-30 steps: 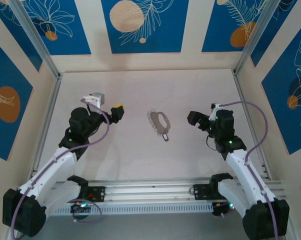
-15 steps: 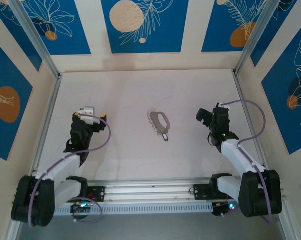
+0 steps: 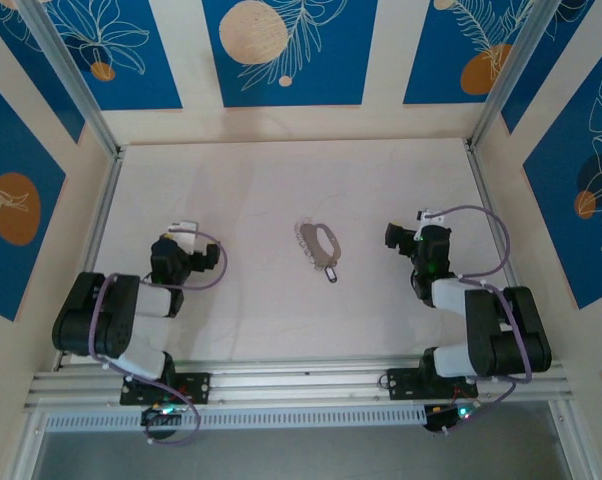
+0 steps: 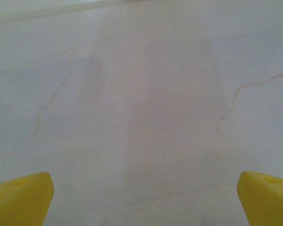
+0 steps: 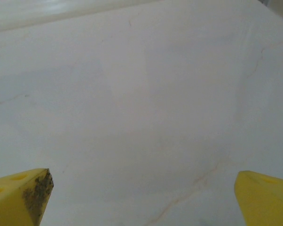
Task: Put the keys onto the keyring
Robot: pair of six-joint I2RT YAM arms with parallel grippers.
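Overhead view, with two wrist views. At this size the keys (image 3: 331, 272) are a tiny oblong piece whose detail is hard to make out. They lie at the near end of the keyring (image 3: 318, 243), and whether the two touch or are linked cannot be told. The keyring is a thin grey oval loop with pale bits along its left side. It rests flat near the centre of the table (image 3: 241, 180), between the two arms and well apart from both.

The left arm (image 3: 116, 320) is folded tightly over its base at the near left, its wrist pointing toward the far side. The right arm (image 3: 491, 335) is folded in the same way at the near right. From above, the dark wrist bodies hide the fingertips of both arms.

In the left wrist view, the left gripper (image 4: 142, 200) has its jaws spread wide, grasping nothing. The yellow fingers (image 4: 20, 200) are cut off at the lower corners, with bare veined tabletop between them. The right gripper (image 5: 141, 197) is likewise released and empty. Its fingers (image 5: 261, 195) are also cropped by the frame, and the left-hand one bears a dark speckled patch (image 5: 35, 195) on its inner face. The wrist views give the finger spread and the faint cracks in the surface, while the overhead view gives the positions of the loop and the arms.
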